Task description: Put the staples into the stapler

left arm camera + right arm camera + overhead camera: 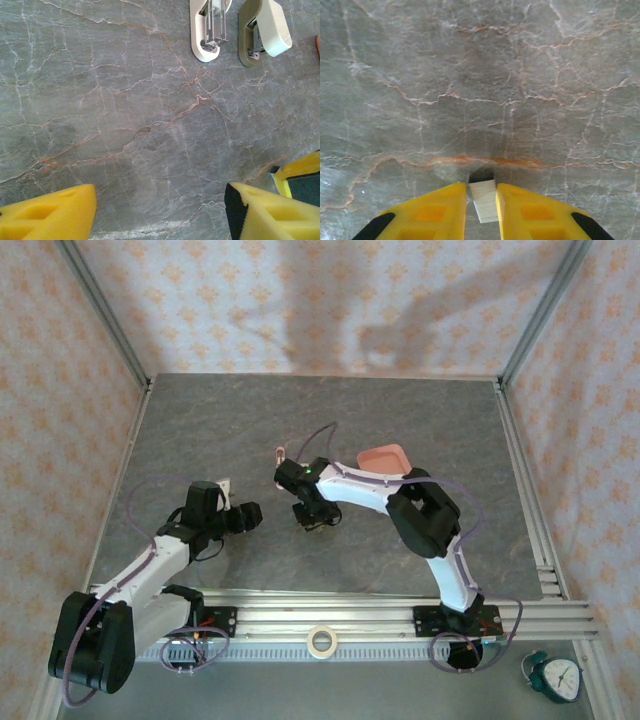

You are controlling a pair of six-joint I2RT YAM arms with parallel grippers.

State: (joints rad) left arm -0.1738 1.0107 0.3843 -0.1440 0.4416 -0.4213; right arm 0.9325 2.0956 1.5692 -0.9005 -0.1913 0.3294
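Note:
The staples [483,200], a small pale grey ridged strip, sit between the yellow fingers of my right gripper [483,192], which is still part open around them low over the grey stone table. In the top view my right gripper [315,520] points down at mid-table. Two staplers lie side by side on the table, the left one open and showing a metal channel, the right one cream-topped on an olive base. From above, the open stapler [281,453] is a small pink-edged shape beyond both grippers. My left gripper [160,210] [250,515] stands open and empty, short of the staplers.
A shallow pink tray [385,458] sits behind the right arm's elbow. A tape roll [320,640] and a small clock [555,677] lie in front of the rail. Patterned walls enclose the table [200,430] on three sides.

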